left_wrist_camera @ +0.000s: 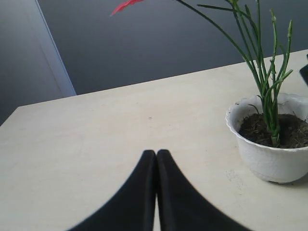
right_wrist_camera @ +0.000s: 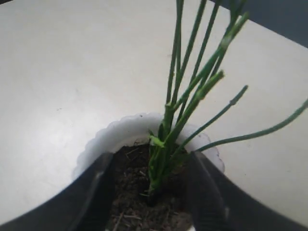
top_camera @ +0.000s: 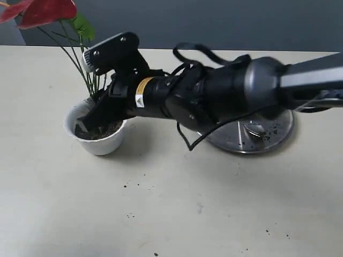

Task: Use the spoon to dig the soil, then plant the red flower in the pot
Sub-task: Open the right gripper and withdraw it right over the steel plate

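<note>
White and scallop-rimmed, the pot [top_camera: 97, 134] stands toward the far-left part of the pale worktop, filled with dark, crumbly soil [right_wrist_camera: 139, 202]. Planted in it is the red flower [top_camera: 45, 12], its thin green stems rising near upright, leaning slightly, glossy petals above the far-left corner. Right gripper [right_wrist_camera: 151, 185] reaches across from the right side and sits directly over the pot, jaws spread apart with the stem bundle standing between them; the fingers [right_wrist_camera: 96, 192] appear clear of the stems, so nothing is judged to be gripped. The stems' long axis runs upward, roughly across the line of the jaws' gap; in my judgement any withdrawal must go back and up without dragging the bundle sideways. Left gripper [left_wrist_camera: 156, 156] is held well above bare worktop, jaws pressed together and empty, pot near it but apart. Steel plate [top_camera: 278, 136] lies toward the right edge, flecked with soil; a shiny object on it may be the spoon [top_camera: 254, 128], not confirmable. Loose crumbs dot the near side.
</note>
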Available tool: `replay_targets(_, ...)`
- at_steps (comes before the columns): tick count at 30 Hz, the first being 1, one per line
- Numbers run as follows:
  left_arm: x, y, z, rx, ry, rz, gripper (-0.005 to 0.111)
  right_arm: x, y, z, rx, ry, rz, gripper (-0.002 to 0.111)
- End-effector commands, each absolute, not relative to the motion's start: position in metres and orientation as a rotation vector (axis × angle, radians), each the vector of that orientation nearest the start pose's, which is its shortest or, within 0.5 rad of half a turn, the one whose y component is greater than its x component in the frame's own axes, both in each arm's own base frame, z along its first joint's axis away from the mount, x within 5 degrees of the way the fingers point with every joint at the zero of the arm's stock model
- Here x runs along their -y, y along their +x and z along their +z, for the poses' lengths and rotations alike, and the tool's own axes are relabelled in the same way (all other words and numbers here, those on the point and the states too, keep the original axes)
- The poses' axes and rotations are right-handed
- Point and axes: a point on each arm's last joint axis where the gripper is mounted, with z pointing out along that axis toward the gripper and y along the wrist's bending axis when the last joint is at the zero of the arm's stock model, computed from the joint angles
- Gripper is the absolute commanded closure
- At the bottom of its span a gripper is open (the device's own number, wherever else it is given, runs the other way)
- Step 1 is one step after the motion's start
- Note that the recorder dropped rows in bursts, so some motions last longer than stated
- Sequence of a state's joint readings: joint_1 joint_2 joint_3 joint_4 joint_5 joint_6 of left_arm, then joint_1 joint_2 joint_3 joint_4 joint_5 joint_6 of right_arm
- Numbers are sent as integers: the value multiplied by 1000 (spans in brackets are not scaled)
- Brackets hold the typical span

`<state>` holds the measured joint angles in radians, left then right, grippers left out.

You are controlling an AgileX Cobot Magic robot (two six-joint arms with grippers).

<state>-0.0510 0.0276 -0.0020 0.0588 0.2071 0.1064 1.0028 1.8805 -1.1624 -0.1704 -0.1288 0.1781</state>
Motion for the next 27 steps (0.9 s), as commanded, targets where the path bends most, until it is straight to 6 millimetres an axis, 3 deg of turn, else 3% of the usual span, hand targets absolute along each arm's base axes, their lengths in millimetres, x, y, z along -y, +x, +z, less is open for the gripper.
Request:
replay_targets(1,2,58,194,-1700,169,85,106,-317,222,252,-1870,-1046,529,98)
replay_targets(2,2,58,194,-1700,169,85,106,-307,221,258,-1880,-1042,506,110)
replay_targets(3,2,58,194,-1700,169,85,106,-284,219,267,-1903,-1010,480,108)
replay_targets(7,2,58,194,-1700,169,85,106,-236,215,271,-1885,-909,466,108)
replay_targets(13,2,58,194,-1700,169,85,106,-187,186,257,-1928,-825,476,108)
replay_targets(17,2,58,194,-1700,169,85,106,-175,176,254,-1999,-843,434,108)
replay_targets(27,2,58,194,-1700,169,85,106,-174,175,256,-1984,-845,435,108)
